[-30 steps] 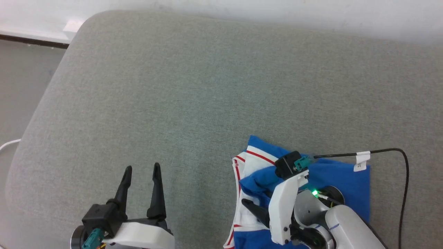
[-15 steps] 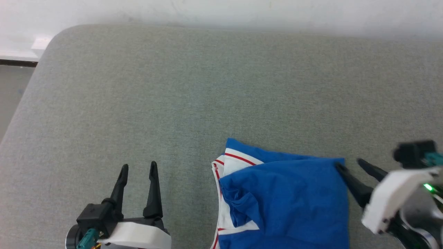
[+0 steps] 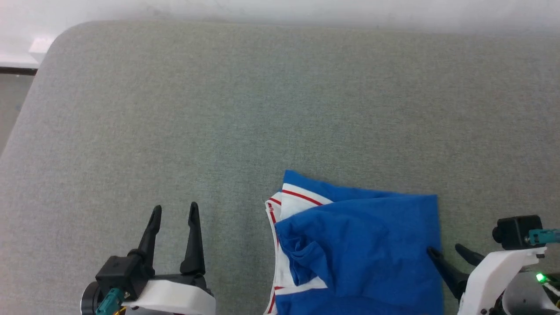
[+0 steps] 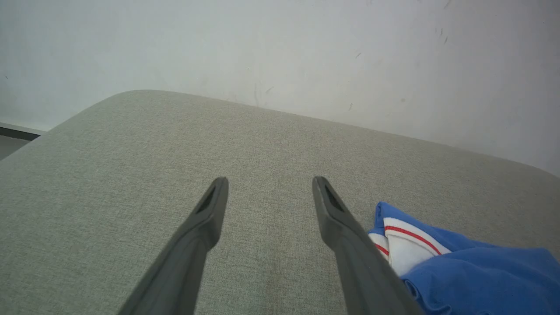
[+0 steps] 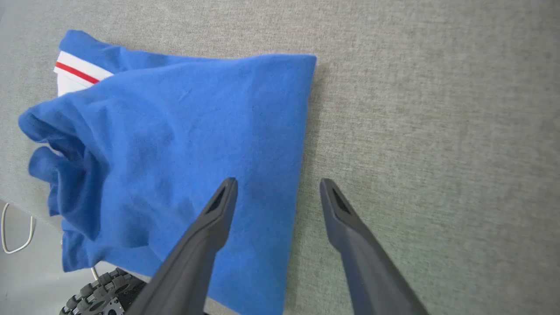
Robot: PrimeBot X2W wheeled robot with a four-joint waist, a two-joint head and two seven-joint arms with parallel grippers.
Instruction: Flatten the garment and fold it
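Head view, garment (image 3: 363, 245) beside right fingers (image 3: 444, 269)

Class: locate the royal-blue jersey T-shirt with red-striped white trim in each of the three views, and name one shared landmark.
Head view: royal-blue jersey T-shirt at bottom, right of centre.
Left wrist view: T-shirt in lower right corner.
Right wrist view: T-shirt across the left half.
Shared landmark: its red-striped white trim.

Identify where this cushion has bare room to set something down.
Free: the grey cushion between the white wall and the blue jersey, and its left side around the left end effector. Crowded: near right, where the right end effector straddles the jersey's edge.
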